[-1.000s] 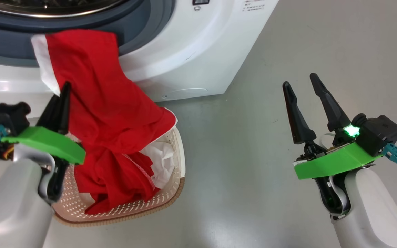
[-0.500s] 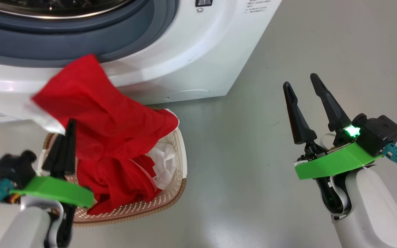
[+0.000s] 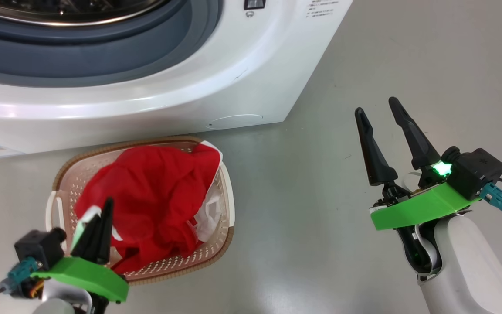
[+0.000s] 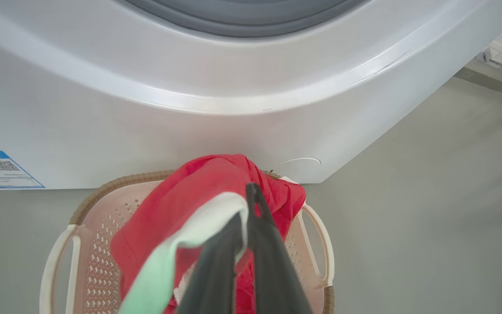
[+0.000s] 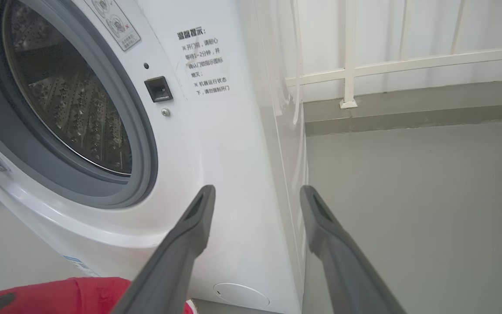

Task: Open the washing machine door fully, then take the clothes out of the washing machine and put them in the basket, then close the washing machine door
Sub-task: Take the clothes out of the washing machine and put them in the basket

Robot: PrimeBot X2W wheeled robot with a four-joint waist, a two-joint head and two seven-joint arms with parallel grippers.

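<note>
Lowered since earlier: thin red fabric garment (image 3: 155, 196) fills cream perforated plastic basket (image 3: 230, 196), lower left; left hand (image 3: 105, 209) pinches its soft, light white hem; right hand (image 3: 376, 106) spread wide.

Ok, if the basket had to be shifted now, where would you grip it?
Probably its right side handle, approached from the robot's right by the open right gripper. The handle is a bare open loop standing off the basket wall, so one finger can pass through; the red garment heaps in the middle, and the left gripper is shut on it.
</note>
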